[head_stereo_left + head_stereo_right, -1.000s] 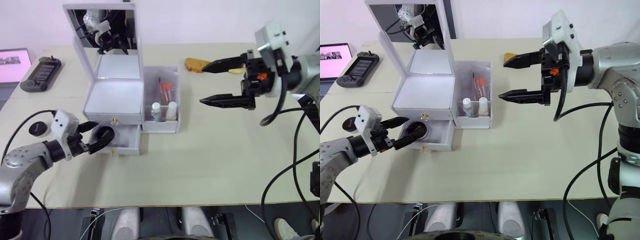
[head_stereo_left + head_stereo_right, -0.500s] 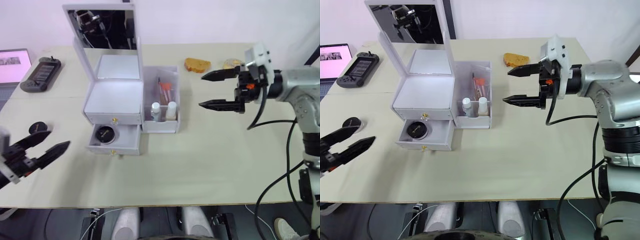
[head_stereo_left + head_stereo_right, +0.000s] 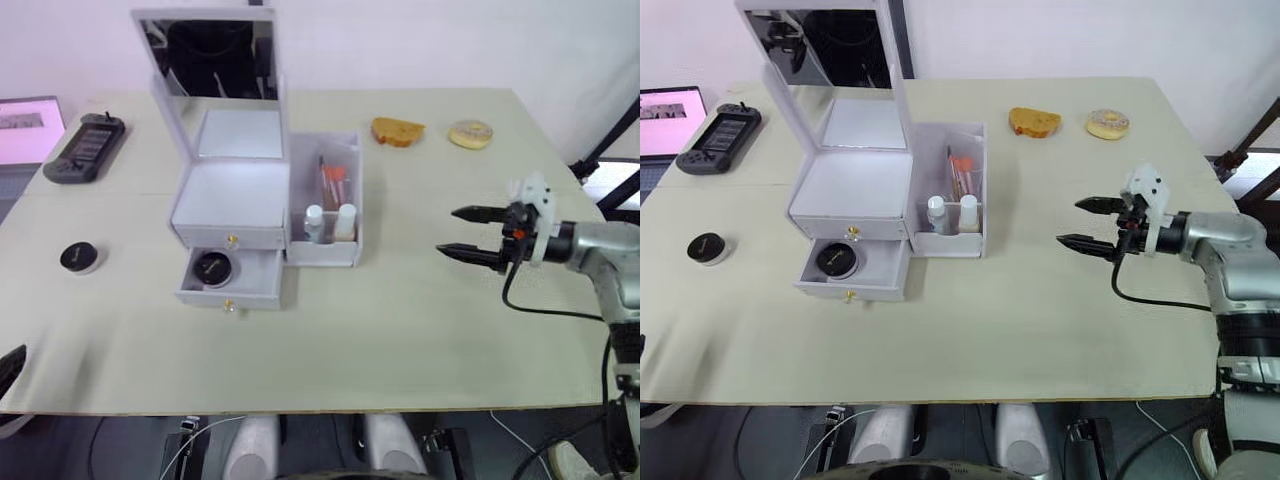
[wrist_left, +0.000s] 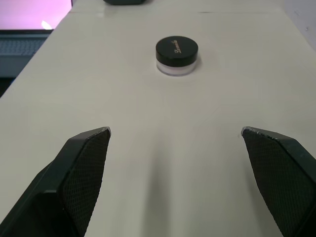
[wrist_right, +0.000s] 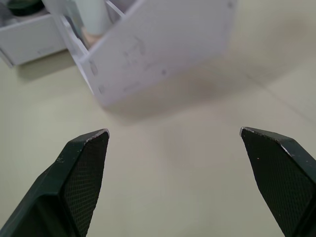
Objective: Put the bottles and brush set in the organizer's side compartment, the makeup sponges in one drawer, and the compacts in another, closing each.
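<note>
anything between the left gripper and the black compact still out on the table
Nothing visible. In the left wrist view, bare beige tabletop runs from the open left gripper straight to the small round black-lidded compact. The white plastic organizer, bottom drawer open, stands off to the side.

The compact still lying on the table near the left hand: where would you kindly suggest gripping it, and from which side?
Grip the compact across its round side wall, fingers either side, coming from above. It sits flat, lid up, with bare table around it.
</note>
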